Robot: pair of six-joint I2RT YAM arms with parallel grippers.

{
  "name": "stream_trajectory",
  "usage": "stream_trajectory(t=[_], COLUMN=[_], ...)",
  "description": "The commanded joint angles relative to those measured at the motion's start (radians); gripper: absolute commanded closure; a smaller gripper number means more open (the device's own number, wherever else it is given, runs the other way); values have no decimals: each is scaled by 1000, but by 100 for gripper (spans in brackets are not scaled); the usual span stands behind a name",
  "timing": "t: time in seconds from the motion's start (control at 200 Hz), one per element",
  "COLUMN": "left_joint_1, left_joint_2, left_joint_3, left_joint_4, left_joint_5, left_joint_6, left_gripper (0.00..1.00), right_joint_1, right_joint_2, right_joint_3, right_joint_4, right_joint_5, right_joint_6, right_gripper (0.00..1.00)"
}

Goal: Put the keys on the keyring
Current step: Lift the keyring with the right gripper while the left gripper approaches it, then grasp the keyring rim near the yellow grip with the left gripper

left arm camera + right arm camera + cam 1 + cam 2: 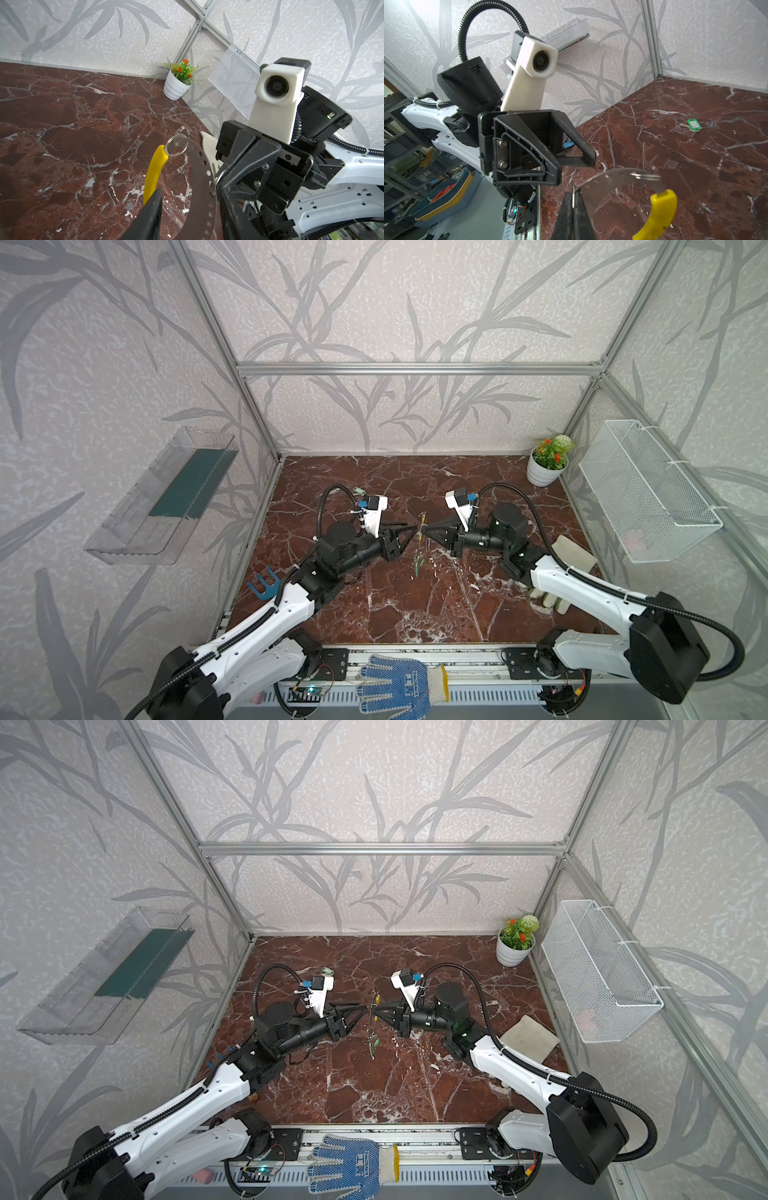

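Note:
The keyring [202,176], a perforated grey band with a yellow sleeve [152,174], hangs above the middle of the table [415,614] in both top views. My right gripper [573,193] is shut on a thin wire loop at the band's edge. My left gripper [189,193] is open. One of its fingers [149,216] stands by the yellow sleeve and the other beside the band. A green key [693,125] lies on the table at the back, behind the left wrist camera [359,491]. More green keys [419,563] show below the keyring; I cannot tell whether they hang or lie.
A potted plant [543,472] stands in the back right corner. A white mesh basket [648,493] hangs on the right wall and a clear shelf [166,497] on the left. A pale glove [573,553] and a blue fork-like tool [264,585] lie beside the arms.

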State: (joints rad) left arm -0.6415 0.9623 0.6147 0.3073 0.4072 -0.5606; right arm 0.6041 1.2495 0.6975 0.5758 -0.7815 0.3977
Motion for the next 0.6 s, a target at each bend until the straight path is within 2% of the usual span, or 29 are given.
stream_trajectory(t=[0.0, 0.27, 0.33, 0.595], left_joint_1=[-8, -10, -10, -14], left_joint_2=[16, 18, 19, 18], left_joint_3=[33, 33, 31, 6], left_joint_4=[16, 51, 60, 104], left_joint_5=[16, 52, 67, 107], left_joint_6=[22, 20, 18, 1], left_gripper=[58, 67, 74, 75], right_joint_1=[-5, -8, -8, -8], right_joint_2=[10, 49, 56, 67], right_joint_3=[-13, -16, -16, -19], right_joint_4=[101, 187, 203, 217], right_joint_5=[-47, -108, -114, -123], right_joint_6=[33, 87, 97, 106], right_gripper=[100, 100, 100, 100])
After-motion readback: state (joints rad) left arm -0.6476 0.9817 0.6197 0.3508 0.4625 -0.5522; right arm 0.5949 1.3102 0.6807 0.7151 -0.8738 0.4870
